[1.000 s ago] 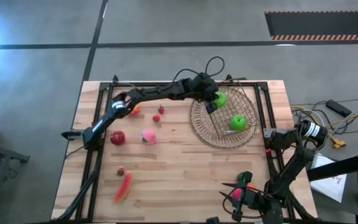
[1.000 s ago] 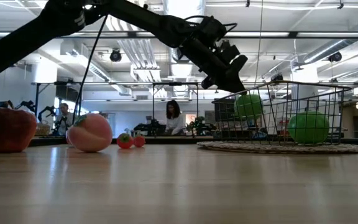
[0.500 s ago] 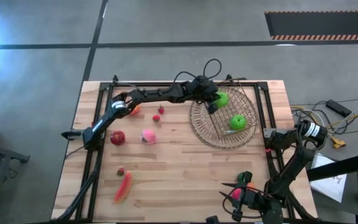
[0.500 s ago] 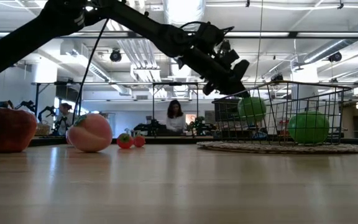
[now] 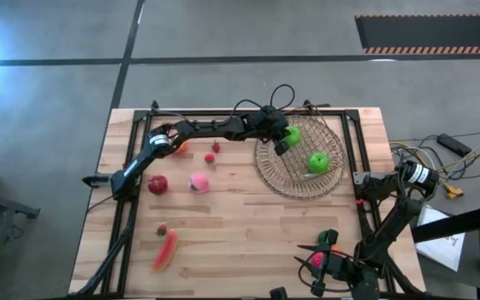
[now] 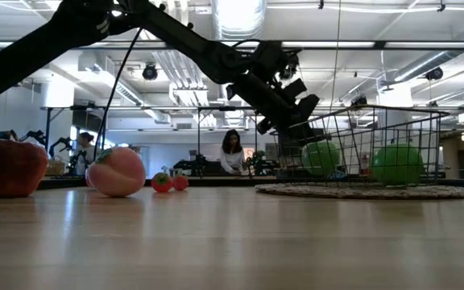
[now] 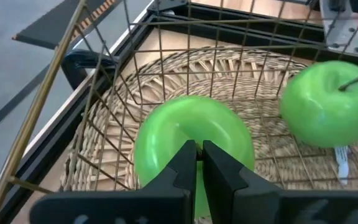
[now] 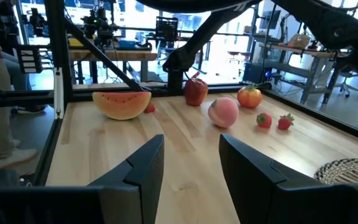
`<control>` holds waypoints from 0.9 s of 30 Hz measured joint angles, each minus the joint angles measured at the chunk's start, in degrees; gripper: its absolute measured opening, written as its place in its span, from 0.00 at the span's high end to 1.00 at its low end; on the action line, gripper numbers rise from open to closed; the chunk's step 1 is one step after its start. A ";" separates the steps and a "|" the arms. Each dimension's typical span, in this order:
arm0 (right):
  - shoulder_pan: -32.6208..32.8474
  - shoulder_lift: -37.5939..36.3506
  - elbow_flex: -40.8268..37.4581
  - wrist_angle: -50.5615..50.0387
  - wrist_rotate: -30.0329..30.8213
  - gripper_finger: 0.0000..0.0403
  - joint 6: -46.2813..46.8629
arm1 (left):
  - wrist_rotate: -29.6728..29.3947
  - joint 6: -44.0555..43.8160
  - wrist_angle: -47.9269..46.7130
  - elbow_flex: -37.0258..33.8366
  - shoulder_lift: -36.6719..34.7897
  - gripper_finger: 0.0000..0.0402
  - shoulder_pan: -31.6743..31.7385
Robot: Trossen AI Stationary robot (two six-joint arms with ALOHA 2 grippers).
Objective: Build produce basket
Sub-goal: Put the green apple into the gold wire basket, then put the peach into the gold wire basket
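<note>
Basket (image 5: 300, 158) on the table's (image 5: 240, 242) far right holds two green apples (image 5: 317, 162); the left claw (image 5: 280, 142), pressed together, has lowered toward the apple at its far-left side. Right claw (image 5: 317, 252) spread, parked.

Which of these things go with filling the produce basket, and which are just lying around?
For the job: basket; green apple and second green apple inside it; left gripper shut by them; red apple, peach, strawberries and red slice loose on the table.
Lying about: cables and paper off the table's right side.
</note>
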 joint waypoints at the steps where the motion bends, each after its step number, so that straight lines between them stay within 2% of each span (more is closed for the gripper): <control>1: 0.00 0.00 0.00 -0.02 0.00 0.63 0.00 | -0.24 0.00 0.00 0.00 0.00 1.00 0.00; 12: 0.02 0.00 0.00 -0.02 0.00 0.63 -0.05 | -0.38 -0.04 -0.09 -0.04 0.00 1.00 0.00; 21: 0.02 0.00 0.00 -0.02 -0.01 0.63 -0.09 | -0.45 -0.13 -0.48 -0.07 -0.02 0.89 0.07; 27: 0.02 0.00 0.00 -0.02 -0.02 0.63 -0.11 | -0.45 -0.09 -0.55 -0.11 -0.02 0.88 0.09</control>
